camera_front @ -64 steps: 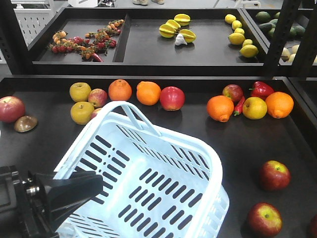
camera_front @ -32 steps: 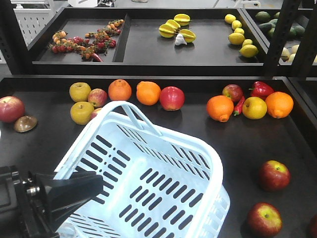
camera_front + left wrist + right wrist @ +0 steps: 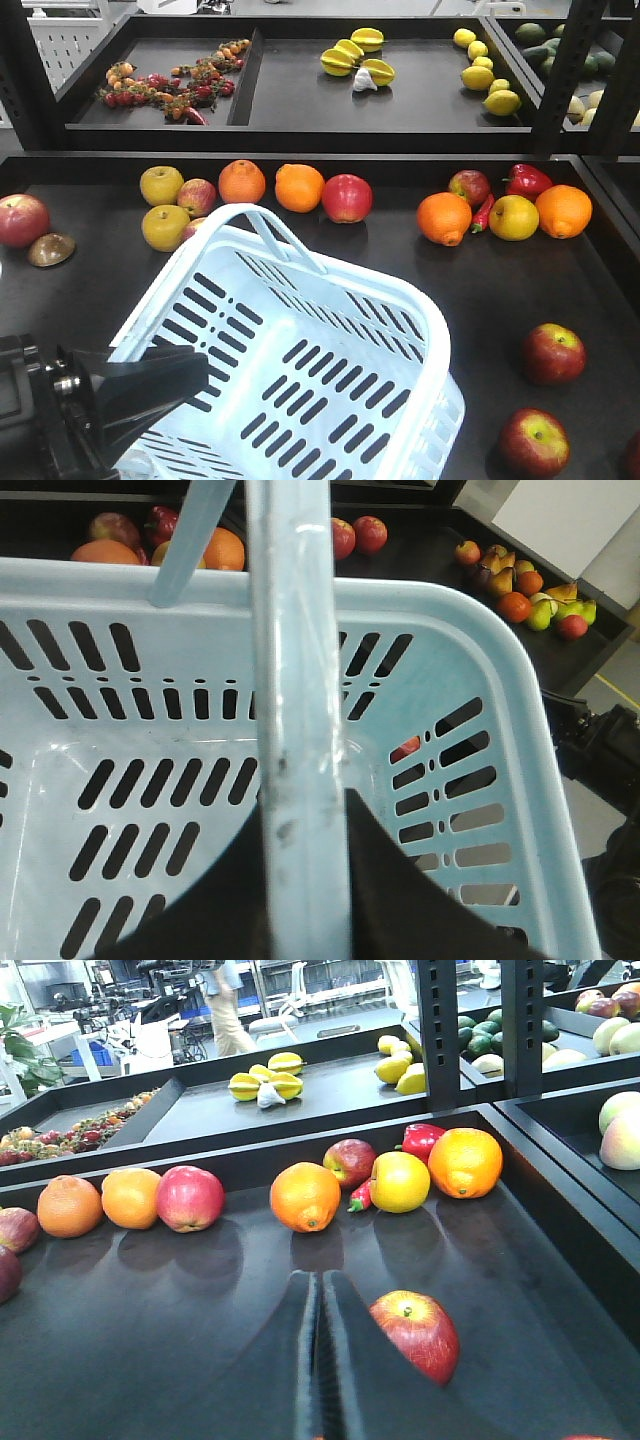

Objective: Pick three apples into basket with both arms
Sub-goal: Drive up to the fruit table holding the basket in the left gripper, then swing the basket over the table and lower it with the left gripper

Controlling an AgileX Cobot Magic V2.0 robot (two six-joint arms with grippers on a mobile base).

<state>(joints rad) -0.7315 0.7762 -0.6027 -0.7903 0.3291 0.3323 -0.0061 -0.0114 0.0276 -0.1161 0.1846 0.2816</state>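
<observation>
The basket (image 3: 432, 335) hangs from the left gripper above the front of the shelf (image 3: 480, 285). Right of it lies an apple (image 3: 553, 353), with a second apple (image 3: 534, 441) before that. A row of fruit (image 3: 300, 187) runs behind the basket; lemons (image 3: 485, 72) lie on the tray (image 3: 420, 100) beyond

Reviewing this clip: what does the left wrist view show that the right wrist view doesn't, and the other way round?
Only the left wrist view shows the basket, seen from above its slotted inside, with the left gripper closed on its handle. Only the right wrist view shows the right gripper, shut and empty, with a red apple lying just right of it, plus star fruit and lemons on the rear shelf. Both show oranges and red apples on the black shelf.
</observation>
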